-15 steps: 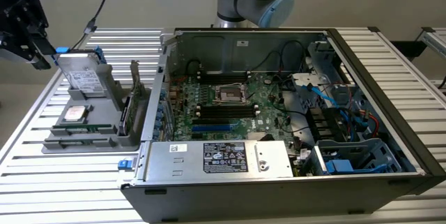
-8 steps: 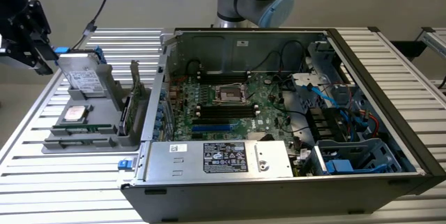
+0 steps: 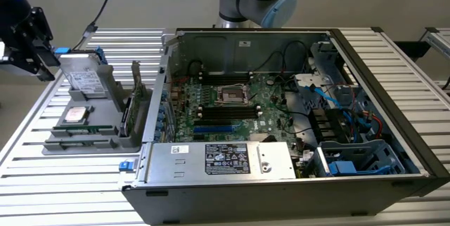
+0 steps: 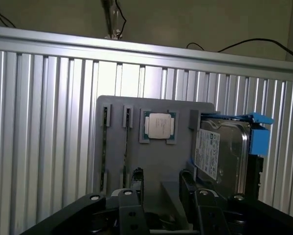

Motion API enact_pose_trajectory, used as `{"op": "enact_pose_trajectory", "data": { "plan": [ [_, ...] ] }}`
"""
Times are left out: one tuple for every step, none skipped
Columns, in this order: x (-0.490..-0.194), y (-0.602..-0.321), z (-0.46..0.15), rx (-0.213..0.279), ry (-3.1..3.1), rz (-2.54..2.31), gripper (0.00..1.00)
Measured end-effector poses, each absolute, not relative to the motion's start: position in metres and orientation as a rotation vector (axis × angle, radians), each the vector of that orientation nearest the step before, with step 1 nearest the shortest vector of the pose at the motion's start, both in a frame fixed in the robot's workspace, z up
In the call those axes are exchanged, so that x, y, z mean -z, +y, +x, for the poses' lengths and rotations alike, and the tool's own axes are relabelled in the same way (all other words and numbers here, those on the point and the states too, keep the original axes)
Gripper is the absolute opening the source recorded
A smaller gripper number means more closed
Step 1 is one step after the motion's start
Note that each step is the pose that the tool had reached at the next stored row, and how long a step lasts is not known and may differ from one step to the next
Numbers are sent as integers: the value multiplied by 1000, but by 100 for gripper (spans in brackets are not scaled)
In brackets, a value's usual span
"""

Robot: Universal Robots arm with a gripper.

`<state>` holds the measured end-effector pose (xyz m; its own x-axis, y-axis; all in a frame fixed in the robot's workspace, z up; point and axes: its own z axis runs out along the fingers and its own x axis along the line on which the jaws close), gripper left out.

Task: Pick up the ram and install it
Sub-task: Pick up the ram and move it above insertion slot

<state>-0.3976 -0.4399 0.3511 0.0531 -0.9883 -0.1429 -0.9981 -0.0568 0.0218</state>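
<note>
- Silver sheet metal is fronting the nearest part of the scene: a power supply (image 3: 218, 160) is sitting in the near end of the open computer case (image 3: 281, 205).
- The case is lying on its side on a ribbed aluminium table (image 3: 63, 199), with its top side open.
- Inside it, a motherboard (image 3: 243, 118) is lying flat, with black memory slots (image 3: 228, 111) running beside the CPU socket (image 3: 231, 94). Cables and a blue drive cage (image 3: 351, 163) are crowding the exterior view's right.
- A grey tray (image 3: 77, 146) is sitting just beside the case wall on the exterior view's left.
- The ram (image 3: 86, 129) is lying in the tray toward its near end. The processor (image 3: 76, 114) (image 4: 159, 126) is resting in the pocket just behind it.
- An expansion card (image 3: 135, 97) is standing upright along the tray's case-side edge.
- The hard drive (image 3: 88, 81) (image 4: 219, 154) is occupying the tray's far end.
- The gripper (image 3: 35, 52) (image 4: 162, 188) is hovering beside that far end, well apart from the ram. Its fingers (image 4: 136, 181) are standing apart with nothing between them.
- Bare table is lying open around the tray's outer edges.
</note>
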Motion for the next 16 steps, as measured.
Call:
{"op": "enact_pose_trajectory", "data": {
  "plan": [
    [-350, -440, -398, -184, 2099, -2219, 43],
    [-349, -441, -398, -187, 2100, -2220, 43],
    [-348, -442, -398, -190, 2102, -2221, 43],
    [-347, -443, -398, -194, 2104, -2222, 43],
    [-346, -443, -398, -199, 2107, -2225, 43],
    [-346, -443, -398, -201, 2110, -2227, 43],
    [-346, -443, -398, -200, 2114, -2231, 43],
    [-345, -443, -398, -195, 2119, -2235, 43],
    [-345, -444, -398, -184, 2126, -2242, 43],
    [-345, -444, -398, -172, 2132, -2248, 43],
    [-345, -443, -398, -160, 2140, -2254, 43],
    [-345, -444, -398, -148, 2146, -2260, 43],
    [-344, -444, -398, -137, 2152, -2265, 43],
    [-344, -444, -398, -130, 2157, -2269, 43],
    [-343, -444, -398, -123, 2160, -2272, 43],
    [-342, -444, -398, -118, 2163, -2274, 43]
  ]
}}
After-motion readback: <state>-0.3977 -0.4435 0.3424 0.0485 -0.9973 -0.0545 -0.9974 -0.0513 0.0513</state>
